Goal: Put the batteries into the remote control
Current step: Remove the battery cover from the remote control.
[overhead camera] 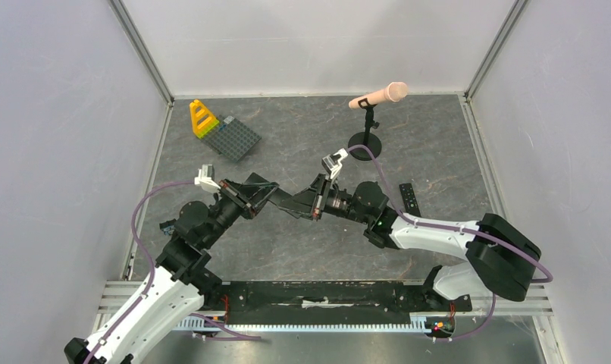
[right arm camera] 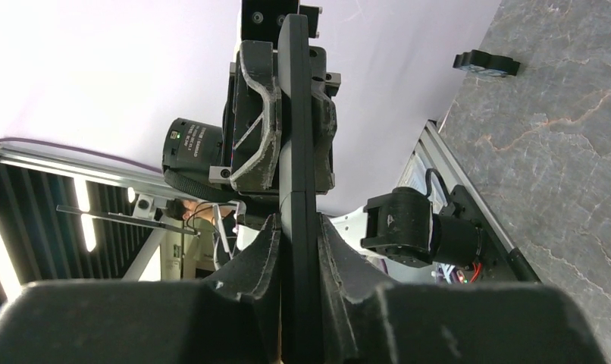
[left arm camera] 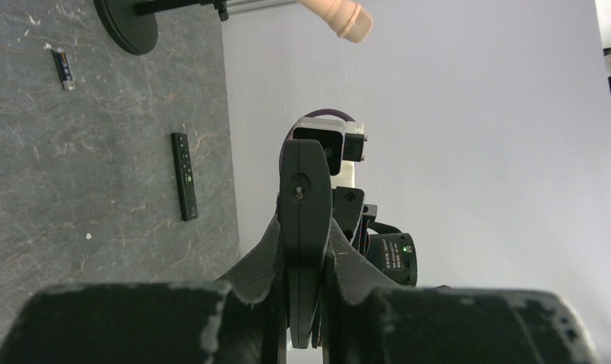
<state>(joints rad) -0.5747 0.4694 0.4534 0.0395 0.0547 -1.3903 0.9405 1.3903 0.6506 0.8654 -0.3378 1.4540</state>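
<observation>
Left wrist | left jaws clamped on remote control point(left arm camera: 302, 227) | right jaws pinching its other end

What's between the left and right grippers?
Only the remote control, held by left gripper and right gripper; right wrist view shows it.

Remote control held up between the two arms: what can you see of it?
The remote control is a slim black bar, matt and plastic-looking, with a rounded end. It hangs in the air above the table, bridging the two arms. Both wrist views show it edge-on, so no buttons or cover can be seen. The left arm's jaws are shut on one end and the right arm's jaws on the other. Nothing else touches it.
</observation>
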